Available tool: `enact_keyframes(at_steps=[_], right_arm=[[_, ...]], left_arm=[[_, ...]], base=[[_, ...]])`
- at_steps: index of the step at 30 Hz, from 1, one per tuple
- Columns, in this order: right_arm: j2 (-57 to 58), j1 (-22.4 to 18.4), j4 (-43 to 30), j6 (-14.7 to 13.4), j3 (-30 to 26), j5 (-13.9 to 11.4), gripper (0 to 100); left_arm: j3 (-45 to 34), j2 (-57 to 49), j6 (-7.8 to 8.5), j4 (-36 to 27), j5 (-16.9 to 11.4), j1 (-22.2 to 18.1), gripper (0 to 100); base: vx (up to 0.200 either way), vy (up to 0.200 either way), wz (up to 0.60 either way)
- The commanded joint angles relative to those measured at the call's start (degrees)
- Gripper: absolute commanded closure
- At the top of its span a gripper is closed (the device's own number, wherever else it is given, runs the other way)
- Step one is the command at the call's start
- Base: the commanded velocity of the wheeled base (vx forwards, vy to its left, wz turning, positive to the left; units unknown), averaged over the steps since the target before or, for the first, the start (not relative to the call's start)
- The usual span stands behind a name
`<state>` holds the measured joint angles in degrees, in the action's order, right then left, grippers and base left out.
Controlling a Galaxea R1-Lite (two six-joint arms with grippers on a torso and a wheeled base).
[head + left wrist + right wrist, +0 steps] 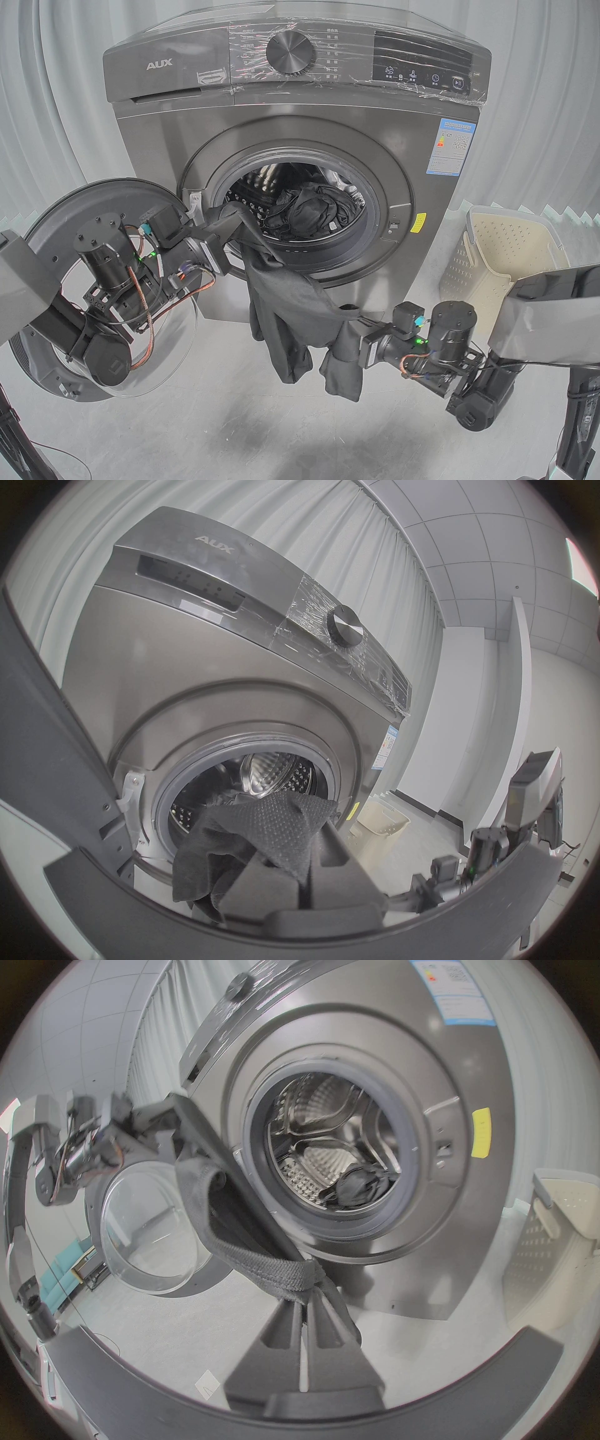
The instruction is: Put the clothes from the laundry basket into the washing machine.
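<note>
Head view: the dark garment (287, 306) is hanging in front of the washing machine (287, 125), strung btwn your two claws. Its upper end is lying over the left rim of the drum (269, 181) opening, and the rest is sagging down past the front panel w/ loose ends dangling above the floor (219, 425).

Your left claw (225, 220) is clenching that upper end right at the opening's edge. In the left wrist view the claw (309, 870) is pinching mesh-textured fabric (269, 830), which is bunching over the fingers w/ the machine (206, 642) just beyond. Your right claw (351, 325) is sitting lower, below and right of the opening, and is gripping the garment's other end. In the right wrist view the claw (306, 1300) is closing on a thick hem (250, 1254) that is looping up and away from it.

Inside the drum, a heap of black clothes (312, 209) is already lying on the bottom; the right wrist view is showing it too (359, 1185). The door (62, 212) is standing wide open on the machine's left side. The cream laundry basket (506, 250) is standing on the floor just right of the machine.
</note>
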<state>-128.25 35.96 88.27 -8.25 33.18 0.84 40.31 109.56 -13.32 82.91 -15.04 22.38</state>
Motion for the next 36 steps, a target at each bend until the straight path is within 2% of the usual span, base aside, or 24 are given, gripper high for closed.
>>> enact_keyframes(at_steps=[1, 2, 5, 12, 18, 23, 26, 29, 36], right_arm=[[6.69, -4.15, -0.03, 0.17, -4.09, -1.19, 100], [9.59, -5.73, -0.03, 0.25, -6.82, -2.42, 100], [12.67, -7.22, 0.06, 1.4, -8.49, -2.51, 100], [17.94, -6.78, 0.06, 1.57, -8.31, -2.6, 100], [21.99, -6.96, 0.06, 1.13, -7.96, -2.16, 100], [23.48, -6.87, 0.15, 1.05, -6.73, -1.72, 100], [23.74, -6.69, 0.15, 0.87, -4.97, -1.1, 100], [24.71, -6.17, 0.15, -0.1, -4.53, 1.18, 100], [26.03, -5.46, 0.15, -0.45, -2.68, 1.71, 100]], left_arm=[[-4.28, -2.68, -0.04, 1.29, 0.01, -0.15, 100], [-7.18, -5.49, -0.04, 1.82, -0.07, -0.06, 100], [-11.66, -9.71, 0.05, 1.99, -0.16, 0.29, 100], [-22.91, -18.68, 0.05, 3.93, -1.3, 1.26, 100], [-24.05, -20.61, 1.2, 4.28, -2.45, 1.7, 100], [-24.49, -20.52, 2.25, 4.63, -2.27, 1.44, 100], [-25.02, -20.52, 2.51, 4.89, -2.18, 1.44, 100], [-25.37, -20.96, 2.51, 4.98, -2.18, 1.26, 100], [-25.64, -21.23, 2.51, 5.42, -2.18, -0.32, 100]], base=[[0.0, 0.0, 0.0], [0.0, 0.0, 0.0], [0.0, 0.0, 0.0], [0.0, 0.0, 0.0], [0.0, 0.0, 0.0], [0.0, 0.0, 0.0], [0.0, 0.0, 0.0], [0.0, 0.0, 0.0], [0.0, 0.0, 0.0]])
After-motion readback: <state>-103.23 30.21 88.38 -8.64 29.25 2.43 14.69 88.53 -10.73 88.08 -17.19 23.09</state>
